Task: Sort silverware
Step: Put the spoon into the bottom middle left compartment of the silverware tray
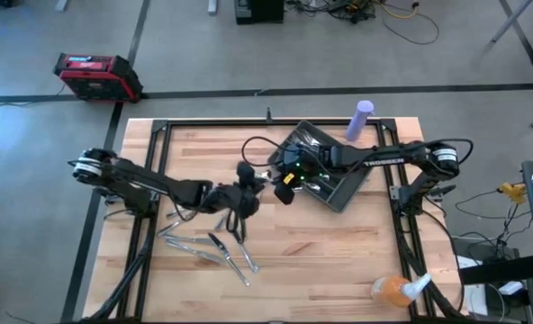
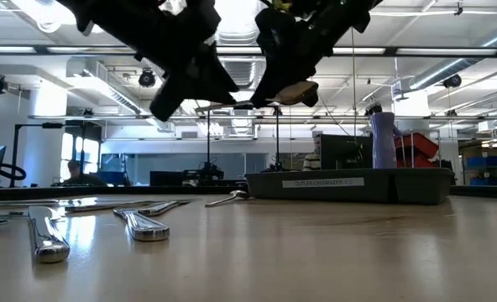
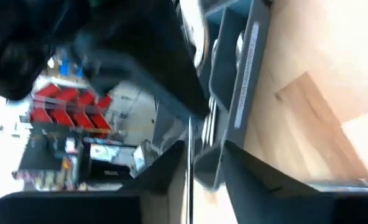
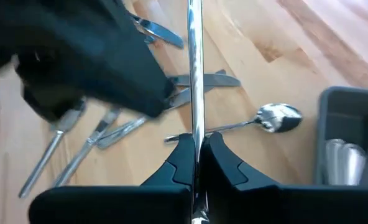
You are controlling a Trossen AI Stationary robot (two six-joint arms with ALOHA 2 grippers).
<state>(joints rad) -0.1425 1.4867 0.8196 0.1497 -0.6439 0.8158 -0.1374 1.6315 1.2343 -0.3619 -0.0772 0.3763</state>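
One slim silver piece of silverware (image 4: pixel 194 68) hangs in the air between my two grippers, above the table's middle. My right gripper (image 4: pixel 196 152) is shut on it, just left of the dark compartmented tray (image 1: pixel 338 193). My left gripper (image 3: pixel 202 158) stands open, with the same piece (image 3: pixel 189 168) running between its fingers, close to one of them; whether it touches, I cannot tell. More silverware (image 1: pixel 214 247) lies flat on the wood in front of the left arm, among it a spoon (image 4: pixel 277 118). Some pieces lie in the tray (image 4: pixel 342 162). My right gripper pinches the slim piece between its two fingers (image 4: pixel 174 165), which lie across it. The strip (image 4: pixel 194 127) runs straight out past the fingertips toward my left gripper. It is lifted clear of the table and the tray.
A purple bottle (image 1: pixel 363 120) stands at the table's far edge behind the tray. An orange object (image 1: pixel 392 288) lies near the front right corner. Bare wood shows on the near right part of the table (image 1: pixel 338 261). A red box (image 1: pixel 95 76) sits on the floor beyond.
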